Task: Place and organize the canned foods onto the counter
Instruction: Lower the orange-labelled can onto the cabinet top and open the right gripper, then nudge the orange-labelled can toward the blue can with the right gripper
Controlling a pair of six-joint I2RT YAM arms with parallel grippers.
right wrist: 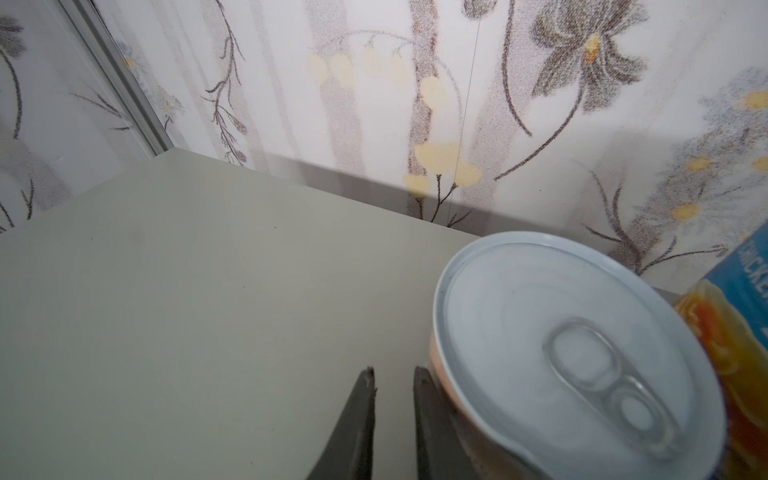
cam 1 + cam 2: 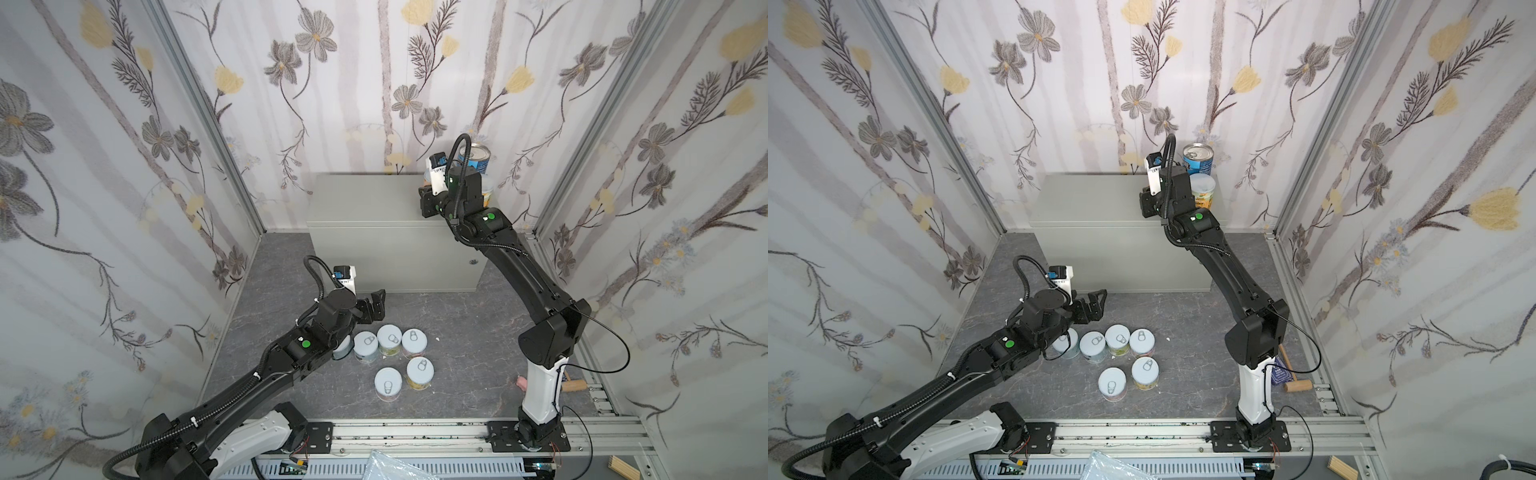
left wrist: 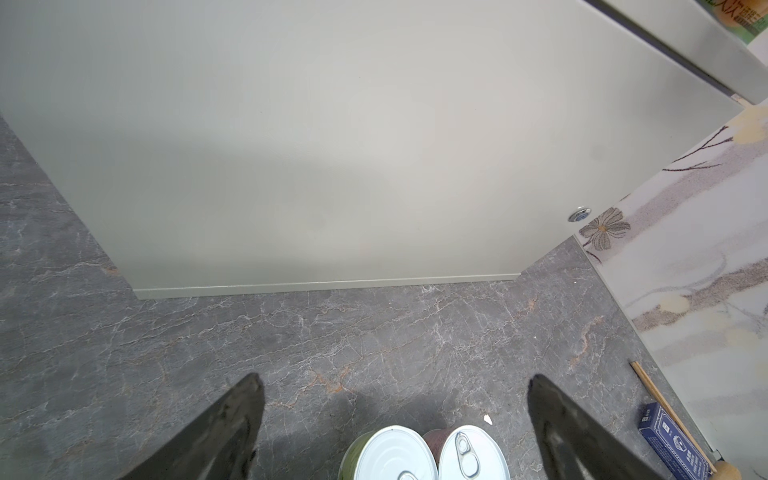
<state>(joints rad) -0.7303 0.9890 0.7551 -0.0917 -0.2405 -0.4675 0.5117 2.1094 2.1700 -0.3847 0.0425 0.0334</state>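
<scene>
Matt metal counter (image 2: pixel 365 199), smooth marbled floor (image 2: pixel 457 332)

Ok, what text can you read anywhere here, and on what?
"CHICKE", cut off by the frame edge: blue-labelled can.
Orange-and-green can label up on the counter: characters, too blurred to read.
Blue box on the floor: print too small.
Right wrist camera sticker: unreadable.
</scene>
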